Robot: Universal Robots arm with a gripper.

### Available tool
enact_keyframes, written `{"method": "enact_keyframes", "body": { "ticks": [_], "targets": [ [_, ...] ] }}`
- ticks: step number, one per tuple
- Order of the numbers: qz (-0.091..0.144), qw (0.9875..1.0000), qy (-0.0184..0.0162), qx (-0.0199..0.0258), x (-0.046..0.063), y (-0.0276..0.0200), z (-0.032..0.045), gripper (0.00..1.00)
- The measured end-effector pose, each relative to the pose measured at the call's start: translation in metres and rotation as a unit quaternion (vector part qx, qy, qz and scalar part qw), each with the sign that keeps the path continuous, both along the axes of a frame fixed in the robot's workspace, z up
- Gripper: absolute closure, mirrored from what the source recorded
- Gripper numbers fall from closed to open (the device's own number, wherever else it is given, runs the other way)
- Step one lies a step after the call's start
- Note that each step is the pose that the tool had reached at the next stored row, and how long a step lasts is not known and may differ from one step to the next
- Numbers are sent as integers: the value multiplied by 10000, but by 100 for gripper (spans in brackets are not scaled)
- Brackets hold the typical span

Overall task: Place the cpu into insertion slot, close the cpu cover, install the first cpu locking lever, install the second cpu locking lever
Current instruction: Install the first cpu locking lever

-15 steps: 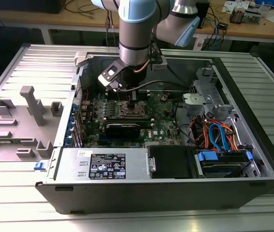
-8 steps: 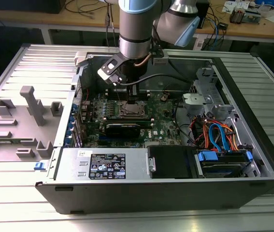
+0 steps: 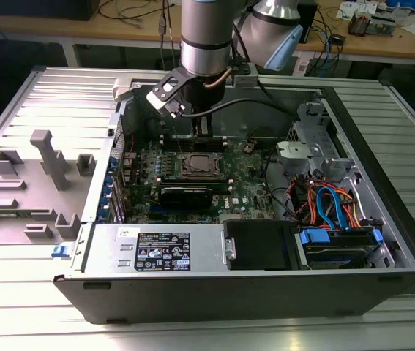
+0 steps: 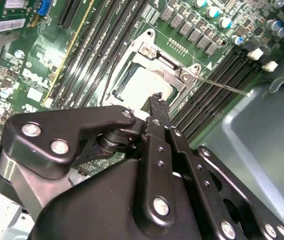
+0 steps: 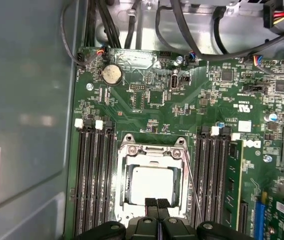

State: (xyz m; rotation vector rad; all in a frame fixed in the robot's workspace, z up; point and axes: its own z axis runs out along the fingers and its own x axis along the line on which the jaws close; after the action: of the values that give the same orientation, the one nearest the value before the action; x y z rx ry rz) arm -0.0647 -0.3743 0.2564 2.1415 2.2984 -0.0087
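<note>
I work over a ribbed, pale grey metal tabletop (image 3: 24, 322) under even light. Beyond it runs a second tabletop of pale wood (image 3: 126, 28) on white legs (image 3: 68, 53), strewn with dark cables (image 3: 328, 40) and small boards (image 3: 372, 22), perhaps circuit parts. Beneath it the space lies dark. A grey moulded plastic fixture (image 3: 42, 172) sits towards the exterior view's left.

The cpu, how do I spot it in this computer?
Look inside the open computer case at the green motherboard. Between the rows of long memory slots sits the silvery metal cpu cover, and the cpu is the flat square showing through its middle. Its neighbours are long, thin and black; it is square and pale grey.
</note>
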Motion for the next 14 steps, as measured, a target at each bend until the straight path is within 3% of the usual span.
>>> {"method": "enact_keyframes", "body": {
  "ticks": [4,9,12,14],
  "targets": [
    [0,10000,8,0,0,0,103,89],
    [32,10000,22,18,1,0,133,89],
    [492,9988,24,17,1,0,131,89],
    [813,9967,24,16,1,0,129,89]
  ]
}}
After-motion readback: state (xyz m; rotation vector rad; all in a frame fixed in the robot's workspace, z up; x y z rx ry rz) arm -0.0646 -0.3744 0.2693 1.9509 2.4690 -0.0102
